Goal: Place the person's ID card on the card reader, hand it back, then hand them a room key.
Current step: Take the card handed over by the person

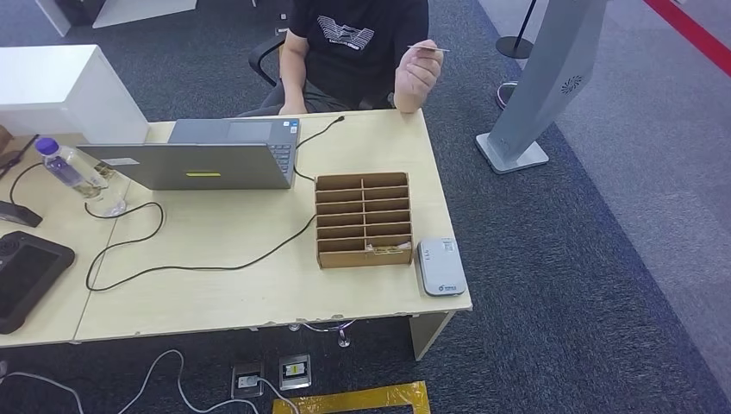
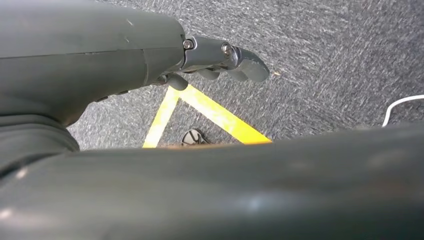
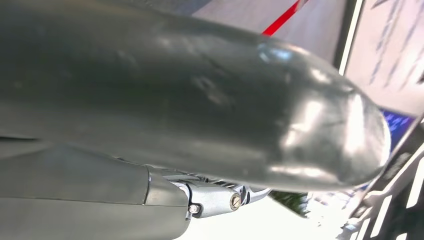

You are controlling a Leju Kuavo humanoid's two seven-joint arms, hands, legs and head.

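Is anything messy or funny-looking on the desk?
Nothing is spilled or broken. The black cable loops loosely across the table, a bit untidy. The water bottle stands upright, the cardboard organizer and grey card reader sit square near the edge. The person's hand holds a card up.

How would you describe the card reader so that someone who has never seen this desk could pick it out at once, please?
Start at the light wooden desk and go to its near right corner, the end away from the laptop. Just right of the brown cardboard compartment box lies the card reader. It is a flat, light grey slab with rounded corners, the only grey thing at that corner.
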